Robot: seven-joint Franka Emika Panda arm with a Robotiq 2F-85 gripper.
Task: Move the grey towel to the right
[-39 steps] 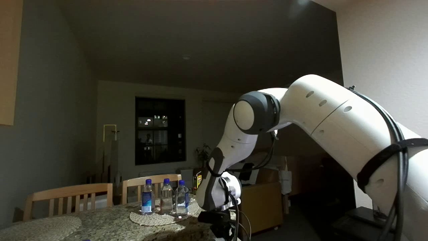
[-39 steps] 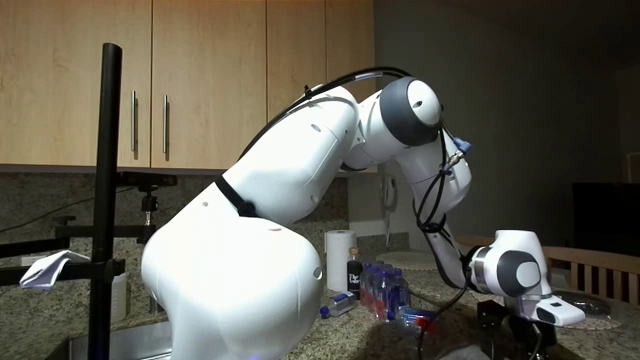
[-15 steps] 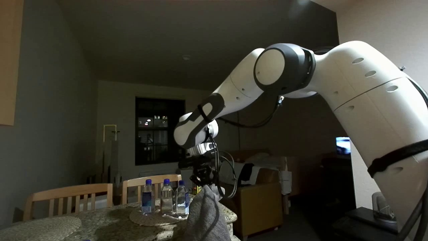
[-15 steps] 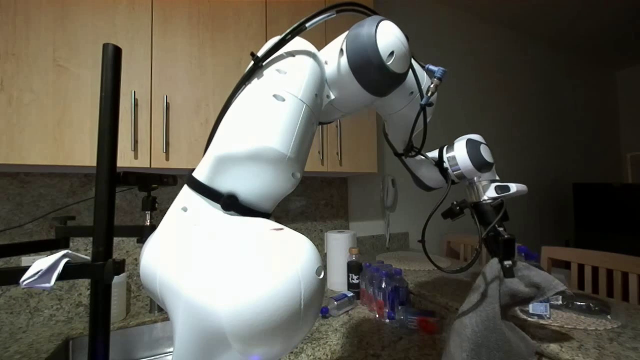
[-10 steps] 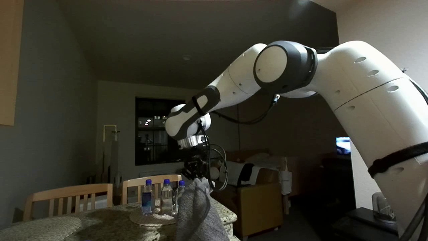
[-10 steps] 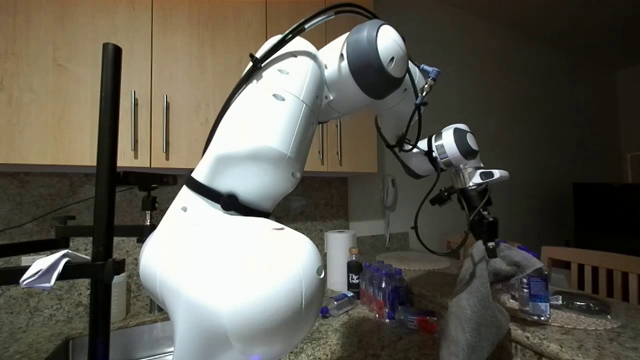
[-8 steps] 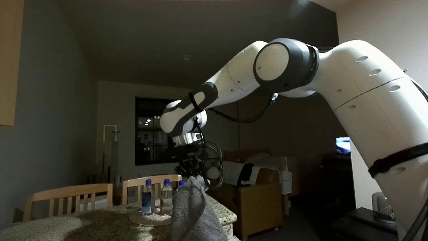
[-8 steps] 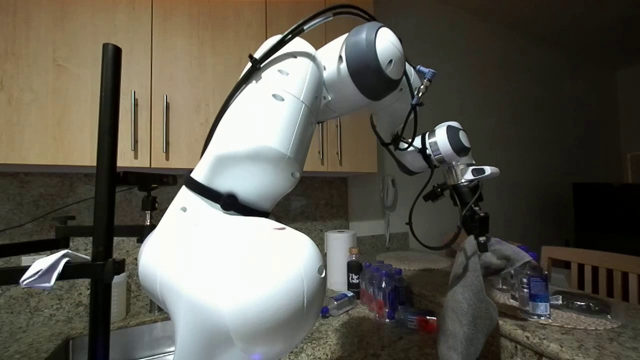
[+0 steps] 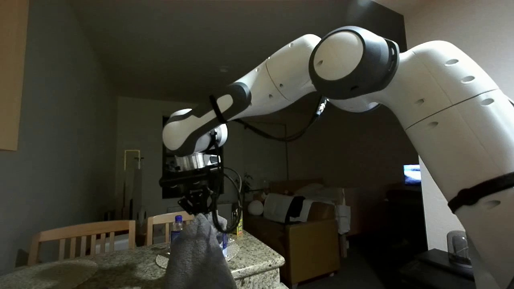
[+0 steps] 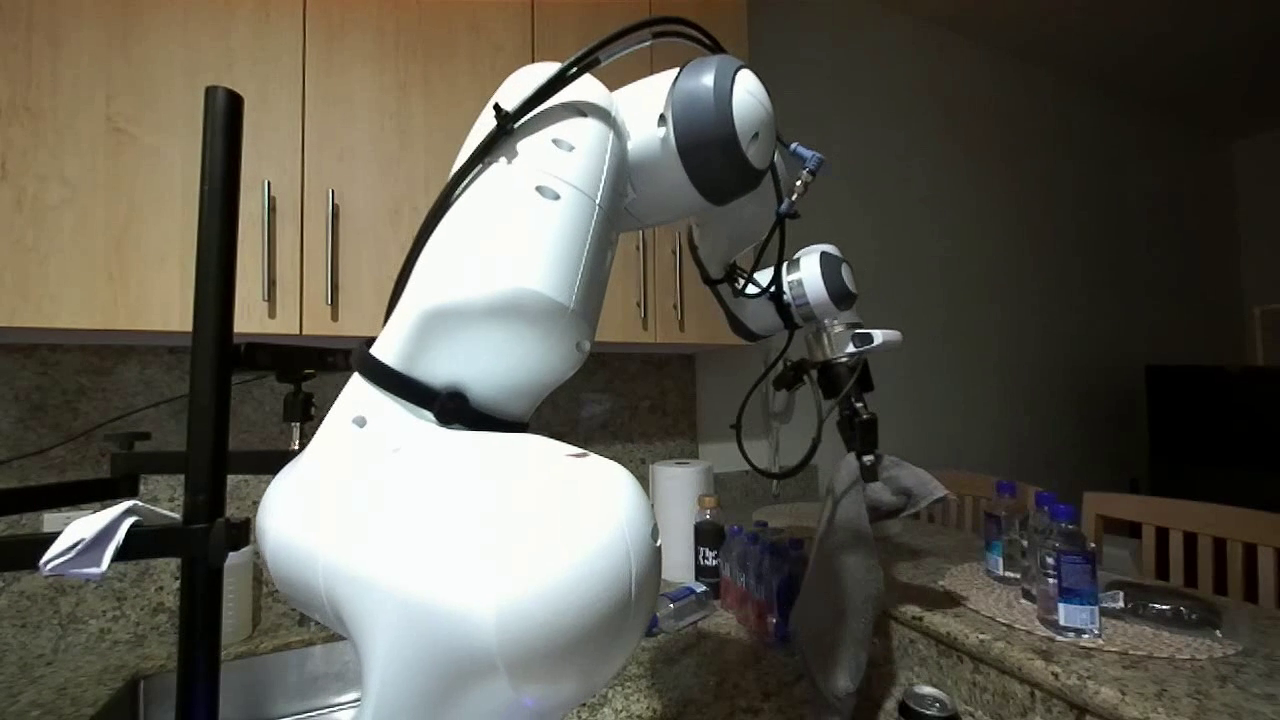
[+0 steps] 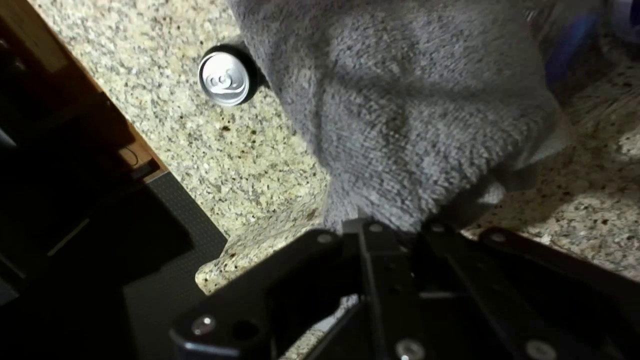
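The grey towel (image 9: 197, 257) hangs in folds below my gripper (image 9: 199, 212) in an exterior view. In an exterior view, the towel (image 10: 840, 590) hangs long and narrow beneath the gripper (image 10: 866, 466), with a short flap sticking out to the right. In the wrist view, the towel (image 11: 400, 100) spreads away from the fingertips of my gripper (image 11: 404, 229). The fingers are closed on a bunched part of the towel and hold it up. The pinched cloth between the fingers is mostly hidden. I cannot tell whether the towel's lower end touches the counter.
A can (image 11: 225, 77) stands on the granite counter (image 11: 270, 155) beside the towel. Water bottles (image 10: 1070, 585) stand on a woven mat (image 10: 1150, 640) on the raised counter. More bottles (image 10: 755, 590), a lying bottle (image 10: 683, 605) and a paper roll (image 10: 682, 520) are behind the towel.
The gripper was low at the counter, then rose with the towel. Since then both have moved left in both exterior views. The can has come into view.
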